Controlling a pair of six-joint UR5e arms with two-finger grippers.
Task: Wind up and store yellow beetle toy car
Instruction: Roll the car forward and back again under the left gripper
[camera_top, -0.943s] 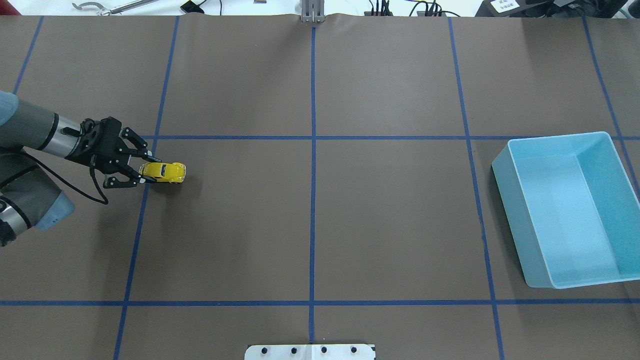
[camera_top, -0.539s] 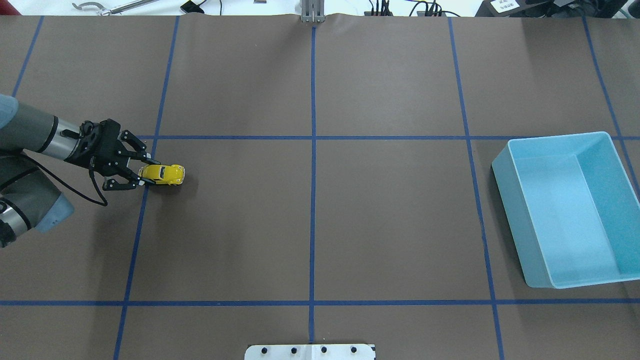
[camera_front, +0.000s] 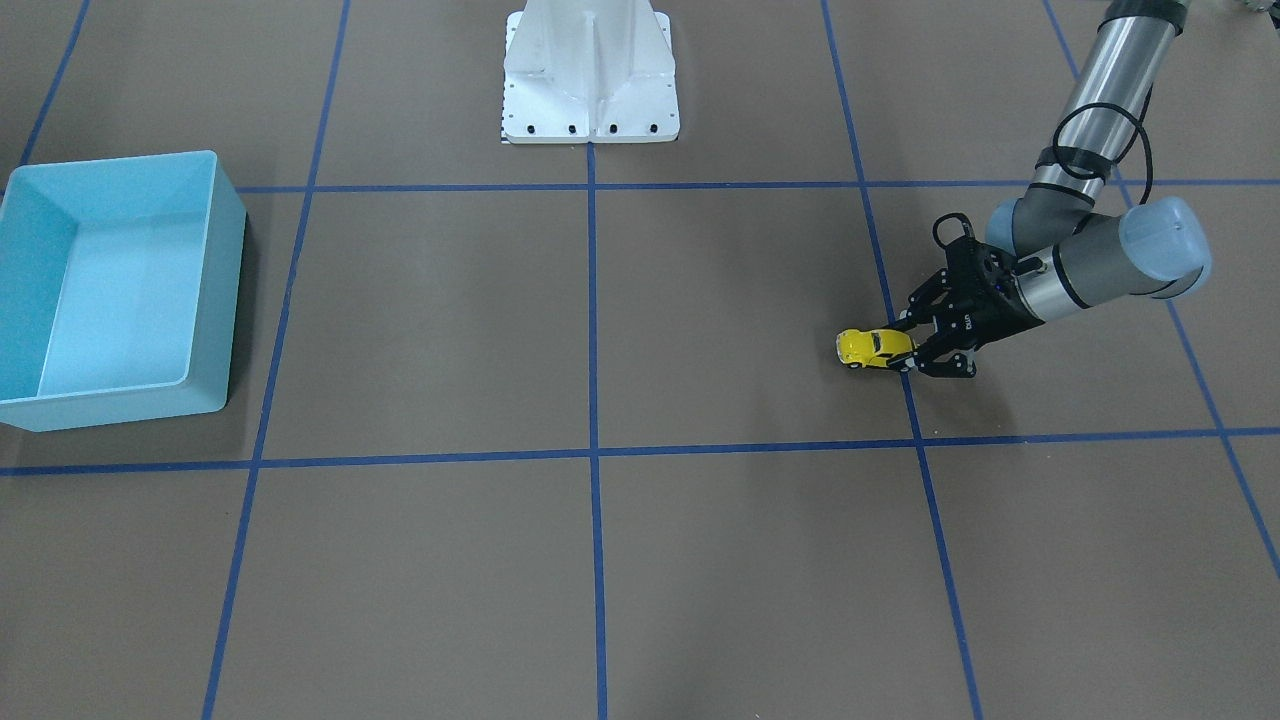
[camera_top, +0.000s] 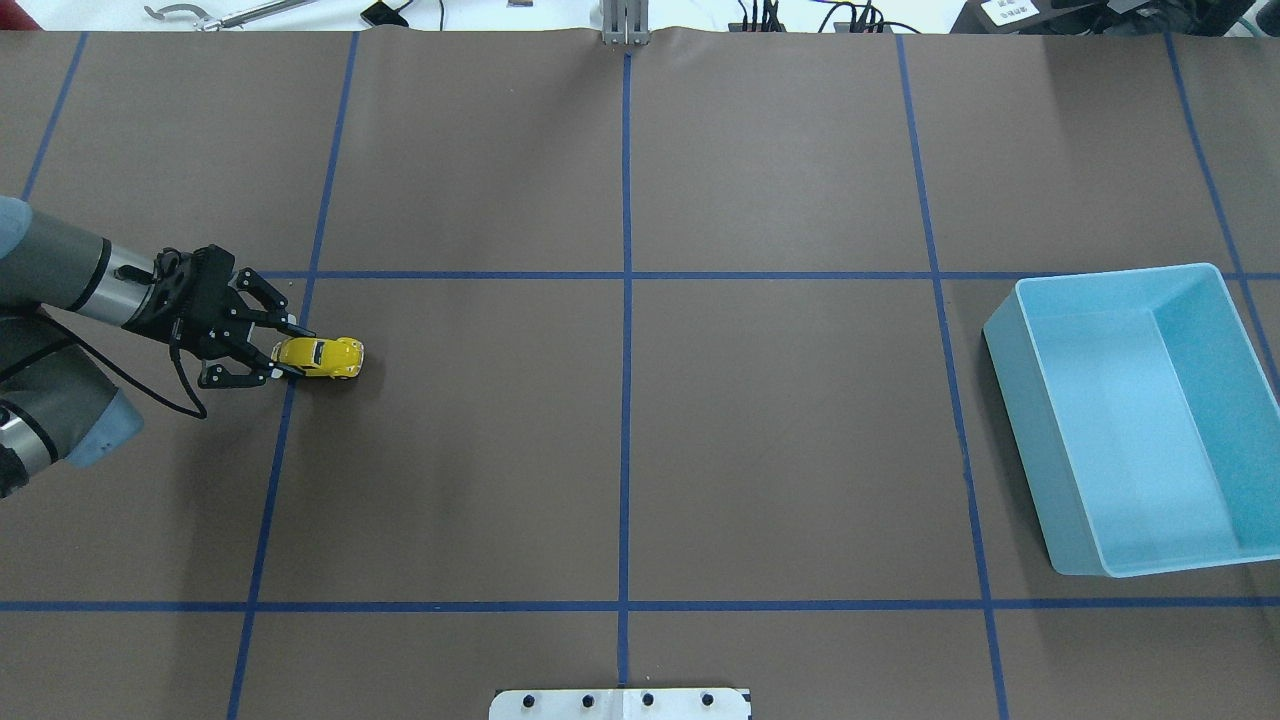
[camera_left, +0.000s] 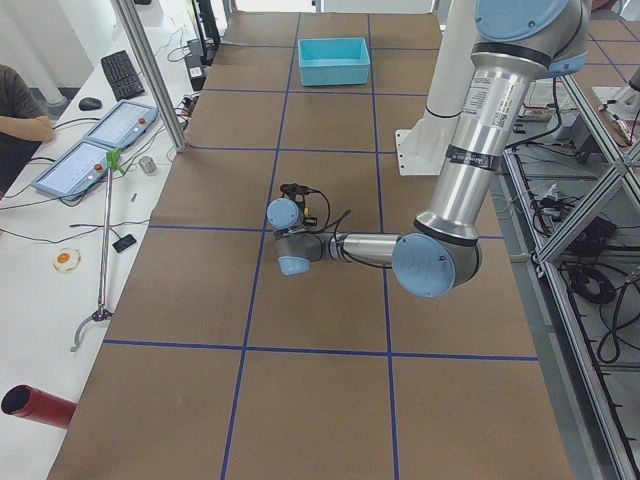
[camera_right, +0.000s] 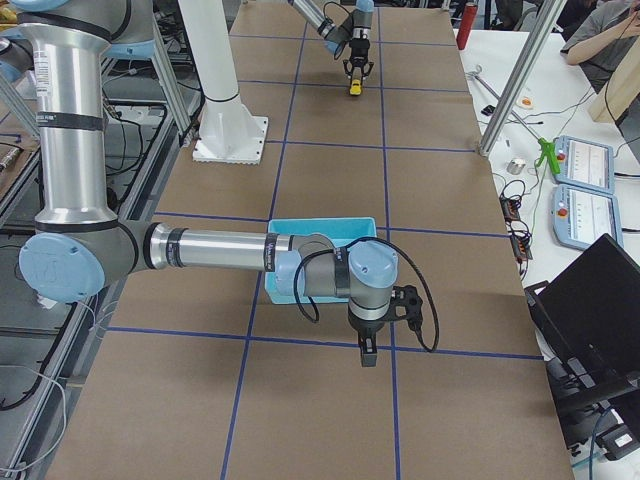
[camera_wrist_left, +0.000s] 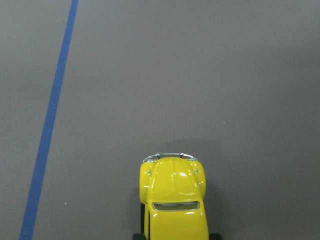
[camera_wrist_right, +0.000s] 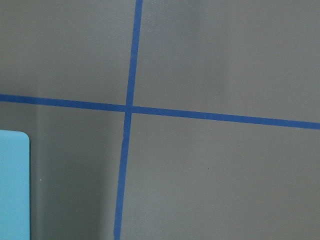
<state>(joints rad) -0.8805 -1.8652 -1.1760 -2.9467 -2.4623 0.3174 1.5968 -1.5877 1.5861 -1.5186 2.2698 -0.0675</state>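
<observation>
Watching the yellow beetle toy car (camera_top: 320, 357): it sits wheels-down on the table (camera_top: 640, 450), tail end between the fingers of the left gripper (camera_top: 288, 353), nose pointing straight out away from the palm. The left wrist view shows roof and hood centred ahead of the tool, so alignment looks good. Tail is right by a blue tape line (camera_top: 283, 420) that passes under the fingertips.

Left gripper is closed down narrow on the car's rear flanks, one finger on each side, and holds nothing else. The arm is low, the gripper tilted but pointing mostly down.

Step in hand, my read: the wind-up. Car gripped at the tail with wheels on the surface fits a pull-back drag toward the palm side. Can't tell how far the spring is loaded.

Next move calls for some downward load so the wheels roll instead of skidding on the paper, and a straight pull along the car's axis. After that it's either a release toward the bin or a lift and carry; can't say which.

Light-blue bin (camera_top: 1100, 570) is well apart from this gripper, across the table out beyond the car's nose. Nothing shows inside it.

Right gripper (camera_right: 368, 352) hangs just beside the bin, pointing down at bare table. Whether its jaws are apart or together I cannot tell, since it shows only in the side view. Its wrist camera catches a corner of the bin and the tape lines.
</observation>
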